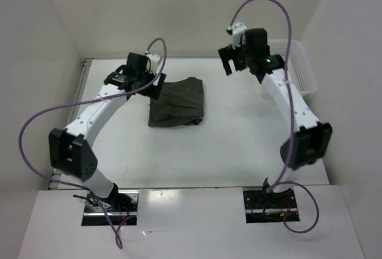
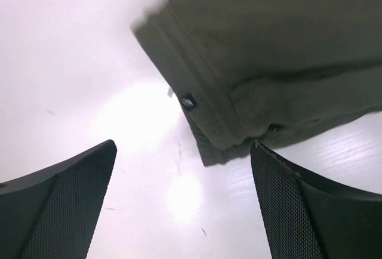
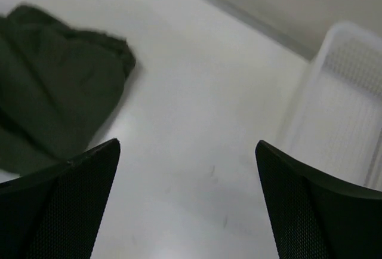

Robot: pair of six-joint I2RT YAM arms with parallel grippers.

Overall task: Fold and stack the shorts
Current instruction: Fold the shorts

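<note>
Left gripper [image 2: 184, 151] raised well above table [image 1: 239, 145], jaws spread, gripping nothing. Right gripper [image 3: 188, 148] likewise spread and empty, raised near white basket [image 1: 301, 71]. Shorts [image 1: 178, 104] lying folded mid-table, just beside left gripper. Judged: fold complete, stacking pending. Next move calls for drawing both arms back.
</note>
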